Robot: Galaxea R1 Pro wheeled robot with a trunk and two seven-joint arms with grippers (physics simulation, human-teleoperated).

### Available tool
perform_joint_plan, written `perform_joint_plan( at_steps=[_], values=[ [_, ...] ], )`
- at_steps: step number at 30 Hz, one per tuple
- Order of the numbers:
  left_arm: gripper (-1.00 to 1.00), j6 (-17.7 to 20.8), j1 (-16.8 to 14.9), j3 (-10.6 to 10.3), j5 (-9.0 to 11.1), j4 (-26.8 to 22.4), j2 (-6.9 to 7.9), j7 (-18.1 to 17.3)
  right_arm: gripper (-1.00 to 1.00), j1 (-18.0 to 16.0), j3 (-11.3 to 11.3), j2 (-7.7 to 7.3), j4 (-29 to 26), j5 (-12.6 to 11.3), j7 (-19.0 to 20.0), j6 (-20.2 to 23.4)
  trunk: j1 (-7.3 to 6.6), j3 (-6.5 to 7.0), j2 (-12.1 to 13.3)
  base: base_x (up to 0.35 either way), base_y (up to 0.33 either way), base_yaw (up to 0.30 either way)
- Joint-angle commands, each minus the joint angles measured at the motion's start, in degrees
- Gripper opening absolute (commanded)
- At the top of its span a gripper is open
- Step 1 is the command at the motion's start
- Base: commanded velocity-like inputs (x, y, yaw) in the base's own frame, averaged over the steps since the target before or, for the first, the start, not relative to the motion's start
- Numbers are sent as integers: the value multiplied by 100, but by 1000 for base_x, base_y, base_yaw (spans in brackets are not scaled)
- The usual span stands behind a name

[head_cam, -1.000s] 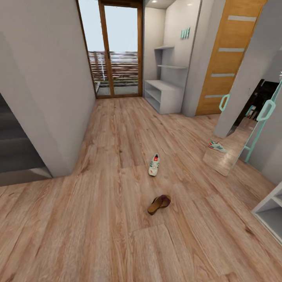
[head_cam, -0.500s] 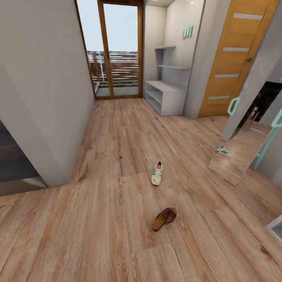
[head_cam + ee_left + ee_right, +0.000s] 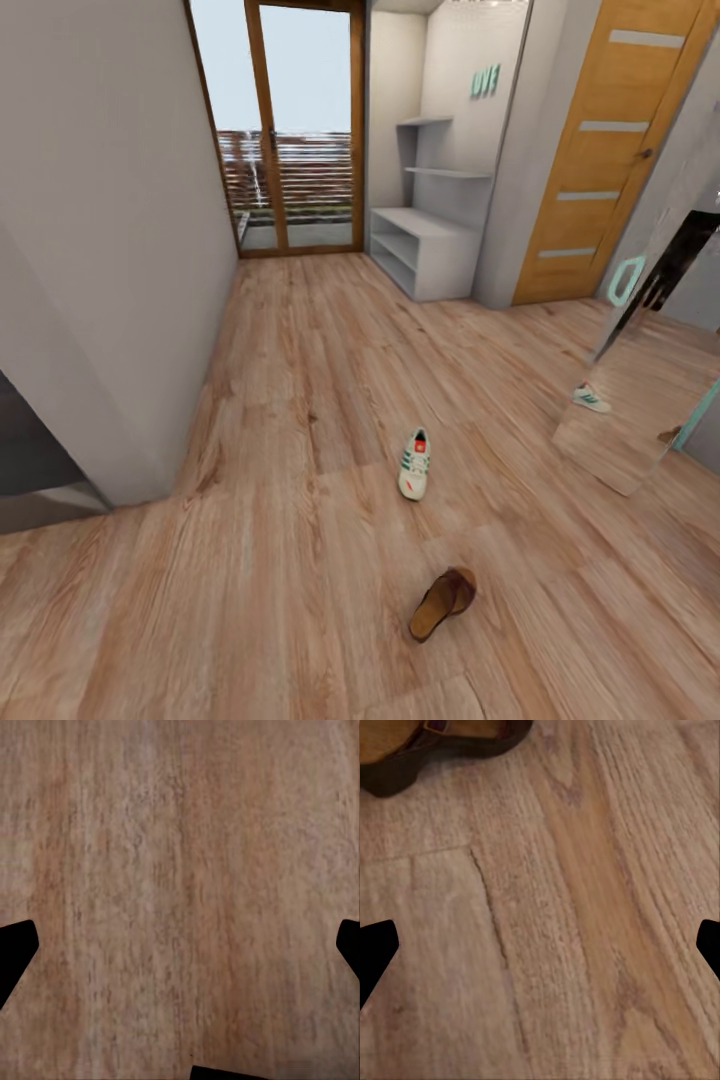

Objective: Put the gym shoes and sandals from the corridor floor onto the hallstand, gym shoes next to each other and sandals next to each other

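One cream-white gym shoe (image 3: 415, 464) with green stripes lies on the corridor floor (image 3: 300, 420), toe pointing toward me. One brown sandal (image 3: 443, 604) lies on the planks nearer to me, slightly right of the shoe. The pale grey hallstand (image 3: 425, 245) stands far down the corridor on the right, under the mint letters (image 3: 485, 82); its shelves look bare. My left gripper (image 3: 180, 952) is open over bare planks. My right gripper (image 3: 540, 949) is open above the floor, with the edge of the sandal (image 3: 435, 742) just beyond its fingertips.
A grey wall (image 3: 110, 250) juts in on the left. A leaning mirror (image 3: 640, 400) on the right reflects a gym shoe. An orange door (image 3: 600, 150) stands beside the hallstand. A glass door (image 3: 290, 130) closes the corridor's far end.
The whole head view has shifted, so the camera has moved: shoe and sandal now sit lower and further right in the picture. The white bench at the lower right has left the view.
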Motion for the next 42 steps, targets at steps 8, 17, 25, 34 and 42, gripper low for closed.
perform_joint_plan(
  at_steps=[8,17,25,34,42],
  values=[
    [100,-19,-3,5,14,5,-1,-8,100,-3,-17,1,10,5,-8,-17,2,34,-1,272,235,-239],
    [100,-24,0,3,14,5,-1,-8,100,-3,-18,1,12,5,-10,-17,2,75,-1,142,279,-268],
    [100,-25,2,3,14,5,-1,-8,100,-3,-18,1,12,5,-11,-17,2,101,-1,27,301,-260],
    [100,-22,2,3,14,5,-1,-8,100,-3,-13,1,5,-1,-10,-17,2,107,-1,4,305,-81],
    [100,-17,2,10,14,5,-1,-8,100,-3,-6,1,-3,-1,-10,-15,2,107,-1,42,305,-9]
  ],
)
